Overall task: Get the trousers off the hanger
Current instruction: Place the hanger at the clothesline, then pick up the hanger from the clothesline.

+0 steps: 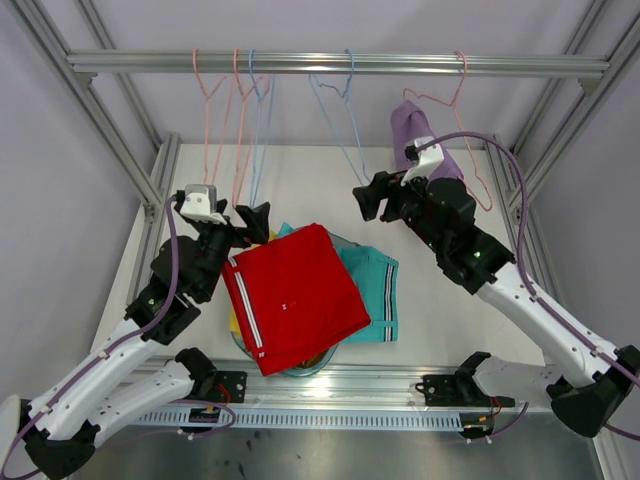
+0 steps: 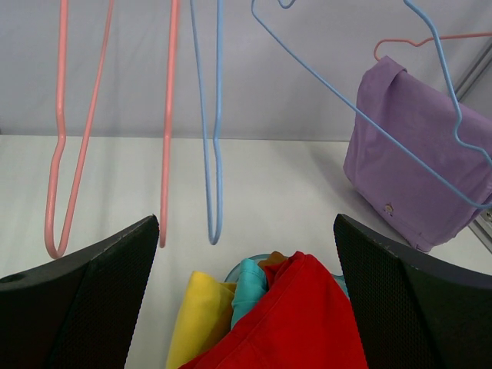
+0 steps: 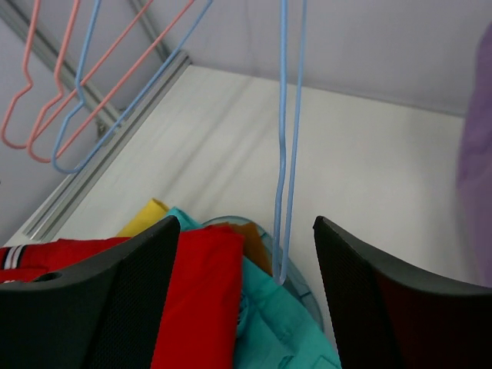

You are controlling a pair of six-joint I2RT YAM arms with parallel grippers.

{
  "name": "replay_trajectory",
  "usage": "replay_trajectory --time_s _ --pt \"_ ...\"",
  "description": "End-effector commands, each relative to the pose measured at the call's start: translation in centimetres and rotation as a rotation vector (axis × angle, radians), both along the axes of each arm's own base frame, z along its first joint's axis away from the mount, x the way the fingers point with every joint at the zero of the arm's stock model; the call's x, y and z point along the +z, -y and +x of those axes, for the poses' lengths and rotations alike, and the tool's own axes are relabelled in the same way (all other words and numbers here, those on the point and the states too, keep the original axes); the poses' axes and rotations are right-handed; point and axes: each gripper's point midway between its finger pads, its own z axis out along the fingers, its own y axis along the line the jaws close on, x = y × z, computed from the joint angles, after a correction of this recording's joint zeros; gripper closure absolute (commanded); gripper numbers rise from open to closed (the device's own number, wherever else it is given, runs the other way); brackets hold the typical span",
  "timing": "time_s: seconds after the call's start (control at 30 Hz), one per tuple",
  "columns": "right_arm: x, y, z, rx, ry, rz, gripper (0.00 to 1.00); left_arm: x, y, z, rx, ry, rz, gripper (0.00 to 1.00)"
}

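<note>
The lilac trousers (image 1: pixel 410 128) hang folded over a pink wire hanger (image 1: pixel 462 95) on the overhead rail (image 1: pixel 340 63), up behind and to the right of the clear bowl (image 1: pixel 300 372) that sits on the table between the two arms. Four more pairs are heaped in and over that bowl: the red trousers (image 1: pixel 295 295), with a white side stripe, lie on top. The teal trousers (image 1: pixel 375 290) spill off the bowl's right side, the yellow trousers (image 2: pixel 200 323) poke out on its left, and a little of the brown trousers (image 3: pixel 250 238) shows at its far rim. The left gripper (image 1: pixel 252 228) hovers above the bowl's far left edge, jaws spread wide and holding nothing. The right gripper (image 1: pixel 368 200) hangs beyond the bowl's right side, just left of the lilac pair, its jaws likewise parted and empty. Bare pink and blue hangers (image 2: pixel 211 154) dangle from the rail behind the bowl.
</note>
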Motion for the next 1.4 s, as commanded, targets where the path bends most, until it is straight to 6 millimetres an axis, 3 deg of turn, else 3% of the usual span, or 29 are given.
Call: replay_trajectory --time_s 0.0,0.13,0.3,0.53,0.67,0.73,0.77,0.83,0.87,1.17,1.2,1.37 --pt "1.9 2.6 0.5 -0.124 0.080 -0.012 0.26 1.0 0.0 0.0 -0.007 0.032 -0.006 0.01" --pt "5.0 4.5 -1.0 -0.162 0.163 0.017 0.25 0.9 0.1 0.0 -0.012 0.030 -0.006 0.01" --pt "8.3 7.6 -1.0 -0.289 0.217 -0.011 0.25 0.9 0.2 0.0 -0.018 0.027 -0.006 0.01" --pt "10.3 13.2 -0.2 -0.537 0.260 -0.097 0.20 0.9 0.4 -0.1 -0.029 0.024 -0.005 0.01" --pt "8.9 16.0 1.4 -0.628 0.207 -0.144 0.19 1.0 0.5 -0.1 -0.036 0.026 -0.010 0.01" --pt "7.9 16.3 2.4 -0.616 0.177 -0.151 0.20 0.9 0.6 -0.1 -0.041 0.023 -0.011 0.01" --pt "7.2 17.6 3.1 -0.648 0.152 -0.146 0.20 1.0 0.6 -0.2 -0.042 0.023 -0.011 0.01" --pt "6.1 17.4 4.2 -0.614 0.116 -0.135 0.20 0.8 0.7 -0.1 -0.044 0.021 -0.009 0.01" --pt "5.7 18.4 4.8 -0.632 0.104 -0.138 0.20 0.9 0.7 -0.1 -0.044 0.021 -0.009 0.01" --pt "3.4 17.3 9.7 -0.466 0.016 -0.104 0.21 0.9 0.9 -0.1 -0.053 0.017 -0.007 0.01" --pt "3.4 17.8 10.0 -0.467 0.013 -0.097 0.22 0.9 0.9 -0.1 -0.053 0.018 -0.007 0.01" --pt "3.3 15.9 10.7 -0.288 0.004 0.031 0.30 0.9 1.0 -0.1 -0.056 0.018 -0.003 0.01"
